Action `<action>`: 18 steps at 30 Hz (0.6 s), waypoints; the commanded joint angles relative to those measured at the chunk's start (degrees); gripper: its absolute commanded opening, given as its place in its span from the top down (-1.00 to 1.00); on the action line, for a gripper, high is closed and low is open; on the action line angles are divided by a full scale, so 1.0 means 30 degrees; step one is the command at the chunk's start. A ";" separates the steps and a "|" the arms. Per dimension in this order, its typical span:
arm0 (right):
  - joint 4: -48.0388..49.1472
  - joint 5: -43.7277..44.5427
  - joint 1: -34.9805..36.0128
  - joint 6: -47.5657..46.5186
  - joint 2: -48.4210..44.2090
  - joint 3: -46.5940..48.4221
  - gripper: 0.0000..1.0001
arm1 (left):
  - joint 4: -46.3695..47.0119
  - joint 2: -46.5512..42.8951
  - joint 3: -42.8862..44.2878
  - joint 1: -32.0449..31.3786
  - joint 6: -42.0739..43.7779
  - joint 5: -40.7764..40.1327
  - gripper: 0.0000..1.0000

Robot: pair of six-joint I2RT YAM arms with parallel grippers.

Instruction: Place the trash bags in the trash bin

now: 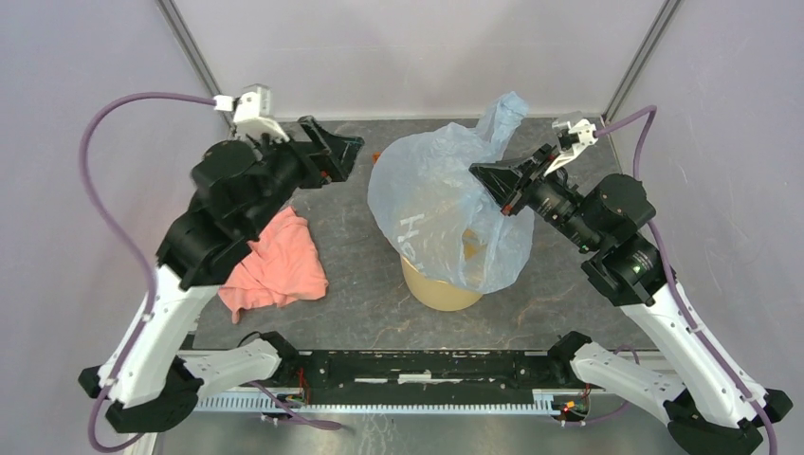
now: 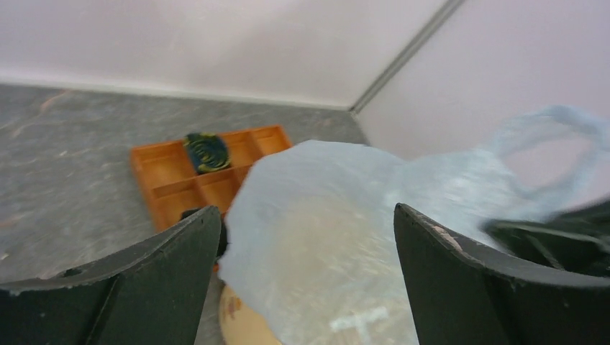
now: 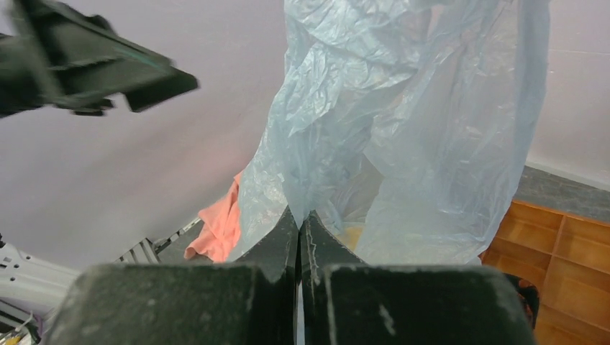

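Right fingers pinch the pale blue trash bag, holding it draped over the yellow-tan bucket, presumably for stuffing in; left fingers stand spread, empty.

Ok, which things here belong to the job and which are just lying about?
Job: pale blue trash bag, yellow-tan bin under it, right gripper shut on the bag, left gripper open.
Lying about: salmon-pink cloth, orange tray.
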 commanded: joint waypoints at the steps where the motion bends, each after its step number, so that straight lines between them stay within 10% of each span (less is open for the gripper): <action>1: 0.0295 -0.0874 -0.0006 0.0229 -0.0002 0.1046 0.99 | -0.1345 0.2147 -0.1431 0.2104 0.0145 0.0490 -0.85; 11: 0.0045 -0.1492 -0.0003 0.0359 -0.0433 0.1769 0.99 | 0.4328 0.2872 -0.5194 0.4161 -0.1407 1.0627 -0.22; 18: 0.0207 -0.1739 -0.0015 0.0356 -0.0193 0.1565 0.99 | 0.5701 0.2460 -0.5984 -0.0300 -0.2022 0.8378 0.17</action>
